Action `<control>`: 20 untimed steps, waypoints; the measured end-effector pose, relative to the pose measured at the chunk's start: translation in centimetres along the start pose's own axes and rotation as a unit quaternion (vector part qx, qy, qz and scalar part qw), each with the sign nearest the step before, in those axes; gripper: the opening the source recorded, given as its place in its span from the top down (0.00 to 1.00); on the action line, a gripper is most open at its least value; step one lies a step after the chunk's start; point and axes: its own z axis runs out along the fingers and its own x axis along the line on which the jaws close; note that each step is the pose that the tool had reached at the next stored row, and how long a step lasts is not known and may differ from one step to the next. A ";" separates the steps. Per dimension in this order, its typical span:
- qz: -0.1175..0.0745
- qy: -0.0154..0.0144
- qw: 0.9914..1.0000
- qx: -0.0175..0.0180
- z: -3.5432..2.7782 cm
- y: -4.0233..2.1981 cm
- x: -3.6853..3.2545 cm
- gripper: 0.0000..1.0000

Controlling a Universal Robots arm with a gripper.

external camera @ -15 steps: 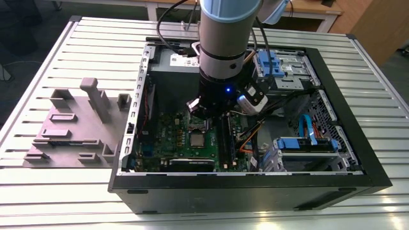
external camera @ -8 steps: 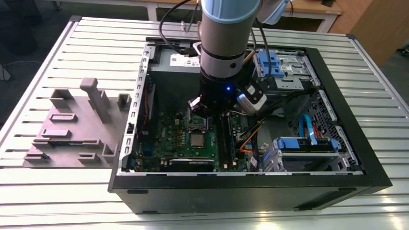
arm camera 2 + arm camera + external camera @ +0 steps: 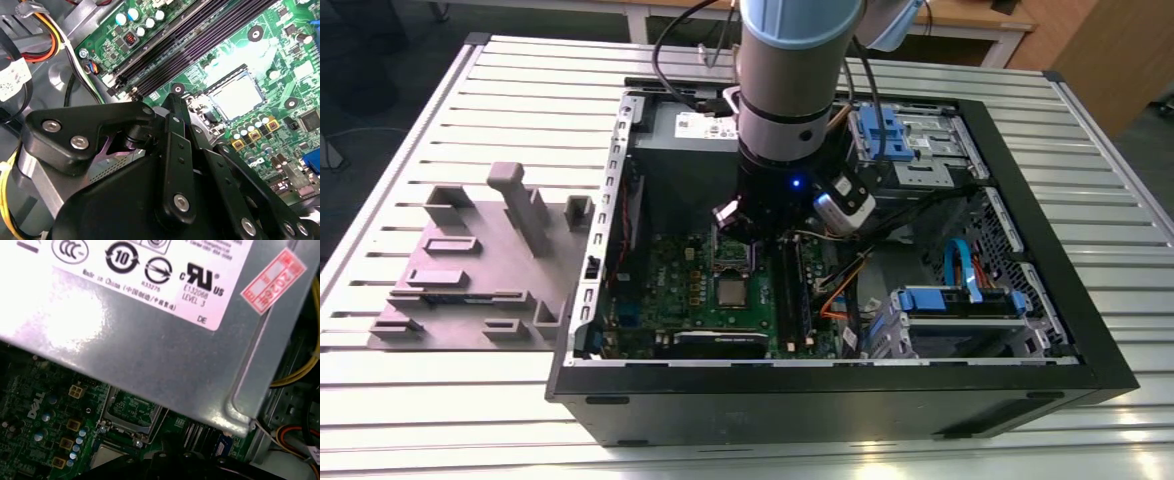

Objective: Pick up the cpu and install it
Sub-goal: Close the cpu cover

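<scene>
slatted metal table [image 3: 520, 95], open computer case [image 3: 827, 402], grey fixture block [image 3: 454, 285]

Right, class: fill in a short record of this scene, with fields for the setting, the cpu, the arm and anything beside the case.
setting: open computer case lying on a slatted table
cpu: cpu lies flat in the socket of the motherboard, nothing holding it
arm: arm reaches down into the case, above the motherboard
beside case: grey fixture on the table, at the exterior view's left
</scene>
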 end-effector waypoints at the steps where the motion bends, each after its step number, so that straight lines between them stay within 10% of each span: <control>1: 0.000 0.000 1.000 0.000 0.00 0.00 0.00 0.90; 20: -0.048 0.002 0.999 -0.004 0.01 -0.03 -0.09 0.90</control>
